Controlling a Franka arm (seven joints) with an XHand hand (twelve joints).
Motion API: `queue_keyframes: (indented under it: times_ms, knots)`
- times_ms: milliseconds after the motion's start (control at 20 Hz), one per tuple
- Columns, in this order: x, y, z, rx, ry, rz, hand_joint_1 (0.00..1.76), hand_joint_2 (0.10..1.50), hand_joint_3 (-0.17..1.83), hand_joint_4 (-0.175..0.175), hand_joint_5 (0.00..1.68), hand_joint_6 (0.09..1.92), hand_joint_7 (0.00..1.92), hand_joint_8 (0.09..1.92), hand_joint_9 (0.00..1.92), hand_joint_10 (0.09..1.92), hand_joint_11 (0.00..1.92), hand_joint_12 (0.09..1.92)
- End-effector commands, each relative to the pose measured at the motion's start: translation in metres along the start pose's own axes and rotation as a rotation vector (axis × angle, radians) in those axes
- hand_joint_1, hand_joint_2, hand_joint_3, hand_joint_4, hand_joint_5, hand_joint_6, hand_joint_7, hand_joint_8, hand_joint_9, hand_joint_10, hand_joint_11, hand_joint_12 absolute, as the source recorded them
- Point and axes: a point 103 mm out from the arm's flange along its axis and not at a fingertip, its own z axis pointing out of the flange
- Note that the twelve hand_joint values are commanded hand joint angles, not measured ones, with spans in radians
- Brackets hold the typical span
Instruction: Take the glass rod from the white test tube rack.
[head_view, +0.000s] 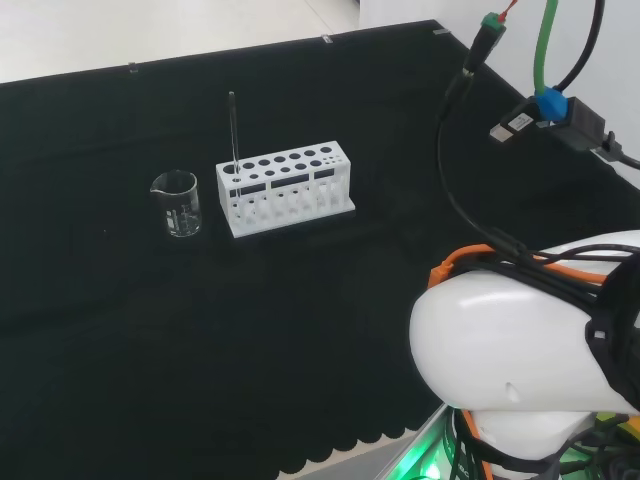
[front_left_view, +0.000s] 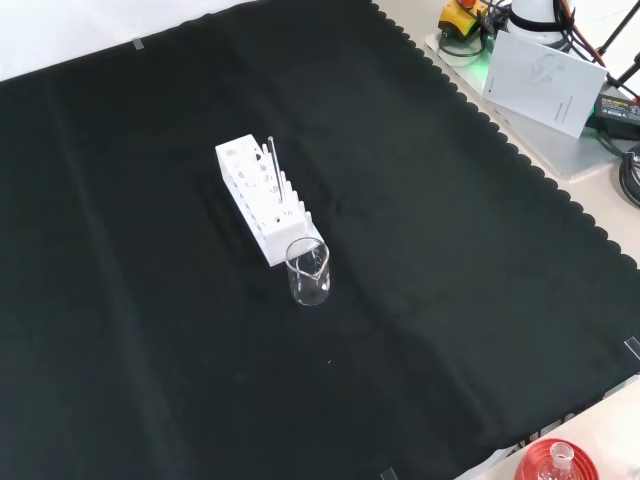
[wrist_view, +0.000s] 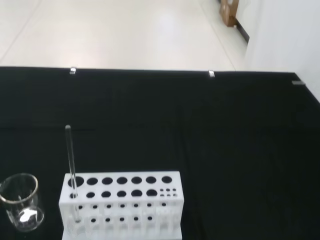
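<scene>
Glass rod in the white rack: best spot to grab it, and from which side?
Take the glass rod by its upper length, well above the white test tube rack. It stands upright in an end hole, so that part is bare all round. Come from above, pinch it sideways and lift straight up. In the head view, avoid the left: the beaker stands close to that end.

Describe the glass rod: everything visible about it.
The glass rod is a thin, straight, clear stick with a darker-looking top end. It stands nearly upright in a hole at one end of the white test tube rack, the end nearest the small glass beaker. In the wrist view its lower part runs down through the rack's upper plate. Most of its length rises above the rack. Nothing but the rack touches it.
</scene>
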Motion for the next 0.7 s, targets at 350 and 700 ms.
queue_keyframes:
  times_ms: [350, 700]
  knots:
    - [0.004, 0.004, 0.007, 0.017, 0.005, -0.023, 0.41, 1.11, 0.1, -0.162, 0.0, 0.09, 0.0, 0.26, 0.0, 0.48, 0.0, 0.45]
    - [0.019, 0.012, 0.009, -0.01, 0.007, -0.059, 0.56, 1.03, 0.05, -0.172, 0.12, 0.09, 0.0, 0.74, 0.0, 0.86, 0.0, 1.02]
